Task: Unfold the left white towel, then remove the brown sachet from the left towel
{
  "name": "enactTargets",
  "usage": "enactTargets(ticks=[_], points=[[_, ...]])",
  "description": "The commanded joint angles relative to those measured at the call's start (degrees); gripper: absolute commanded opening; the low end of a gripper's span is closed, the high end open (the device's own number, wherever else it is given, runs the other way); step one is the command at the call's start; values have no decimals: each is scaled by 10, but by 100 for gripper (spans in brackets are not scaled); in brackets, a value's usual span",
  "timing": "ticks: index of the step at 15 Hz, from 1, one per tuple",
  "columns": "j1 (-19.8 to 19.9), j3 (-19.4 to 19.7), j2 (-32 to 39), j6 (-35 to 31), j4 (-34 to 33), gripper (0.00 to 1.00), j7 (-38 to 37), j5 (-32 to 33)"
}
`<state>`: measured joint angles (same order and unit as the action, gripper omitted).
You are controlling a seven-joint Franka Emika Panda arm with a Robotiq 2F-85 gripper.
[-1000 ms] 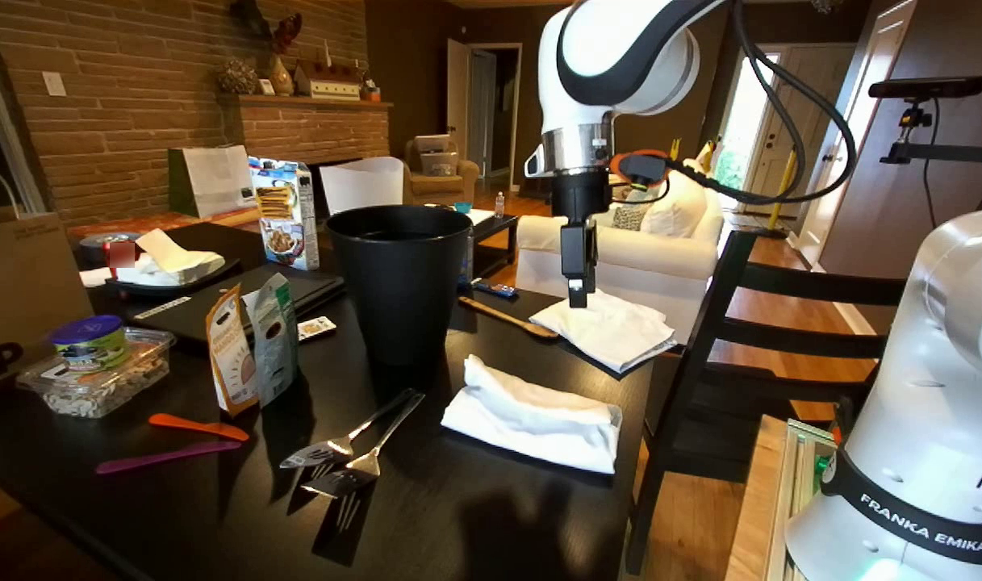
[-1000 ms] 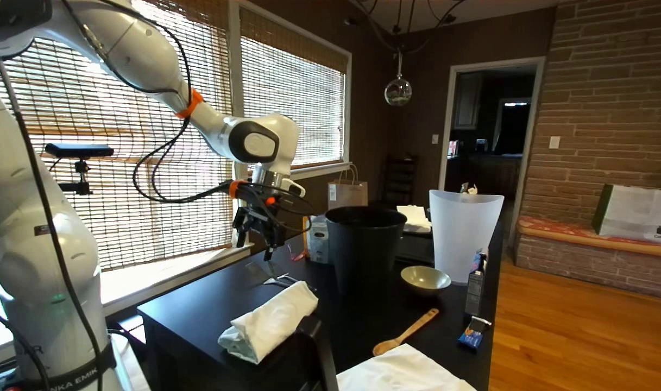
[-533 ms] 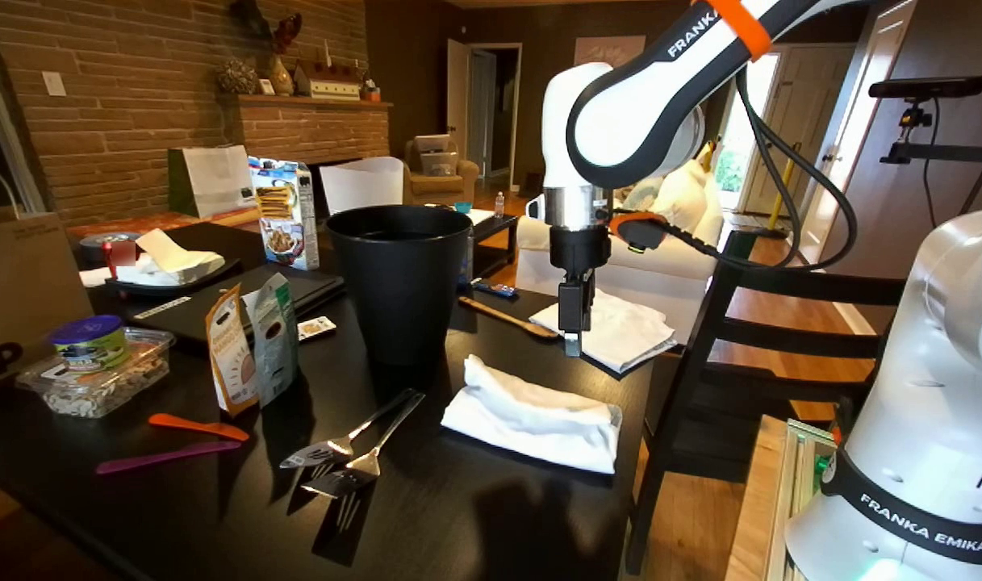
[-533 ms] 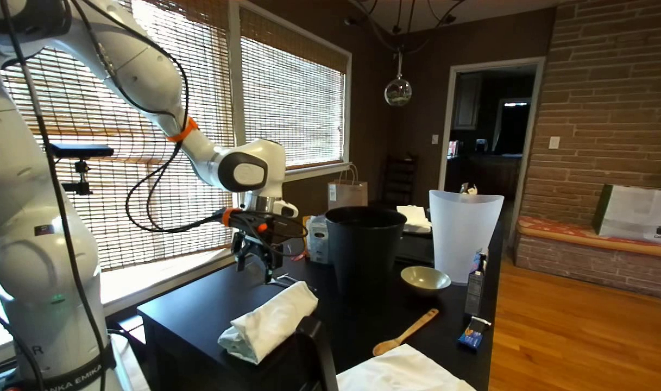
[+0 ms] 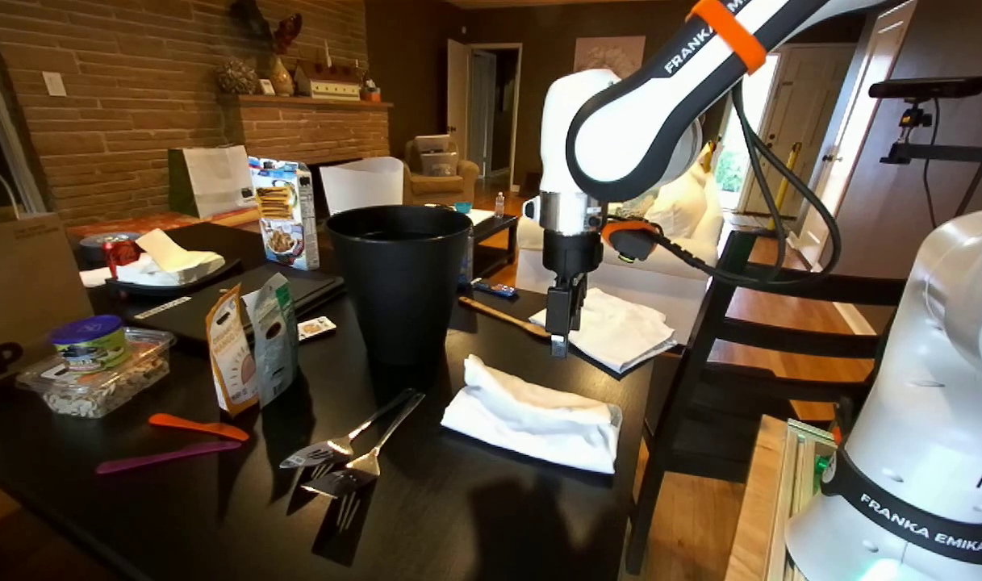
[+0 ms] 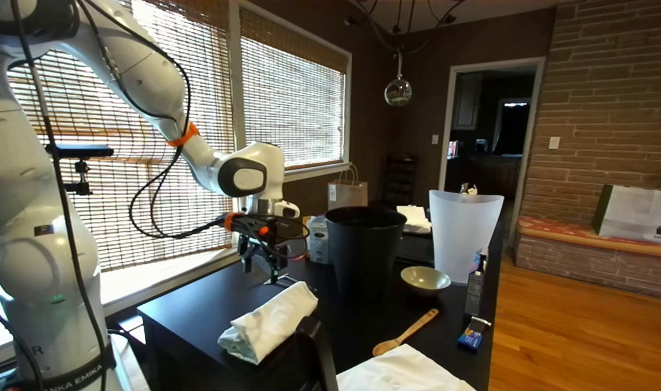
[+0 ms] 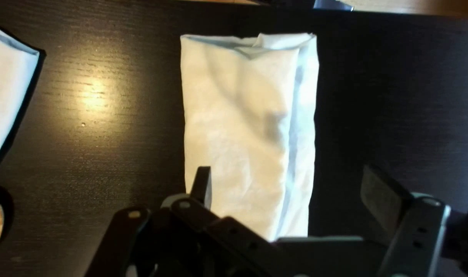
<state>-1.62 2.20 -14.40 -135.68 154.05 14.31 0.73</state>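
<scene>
A white towel (image 5: 535, 415), folded into a thick roll-like bundle, lies on the dark table near its edge. It also shows in an exterior view (image 6: 270, 323) and in the wrist view (image 7: 237, 134), where its far end shows open layers. A second white towel (image 5: 612, 327) lies folded flat; its corner shows in the wrist view (image 7: 7, 88). My gripper (image 7: 291, 188) is open and empty above the folded bundle, one finger over the towel and one beyond its side. It also shows in both exterior views (image 5: 559, 347) (image 6: 260, 274). An orange-brown sachet shows in an exterior view, standing on the table.
A tall black bin (image 5: 398, 282) stands beside the towels. A wooden spoon (image 5: 507, 317) lies near the flat towel. Metal serving utensils (image 5: 365, 452) and two standing pouches (image 5: 252, 347) are on the table. A dark chair (image 5: 781, 363) stands at the edge. A bowl (image 6: 425, 279) stands behind.
My gripper has come down toward the table, then shifted slightly left in the exterior view with the flat towel fully visible. It stays open. The towels have not moved.
</scene>
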Motion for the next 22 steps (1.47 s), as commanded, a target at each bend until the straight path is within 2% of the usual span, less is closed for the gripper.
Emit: enactTargets(ticks=[1,4,9,17,21,22], points=[[13,-21,33,-109,24,100,-62,56],[19,-33,62,-174,37,100,-115,102],[26,-43,111,-225,34,100,-187,181],[15,-36,171,-231,23,100,-299,323],[11,-34,192,-233,18,100,-331,358],[10,-34,197,-233,16,81,-338,366]])
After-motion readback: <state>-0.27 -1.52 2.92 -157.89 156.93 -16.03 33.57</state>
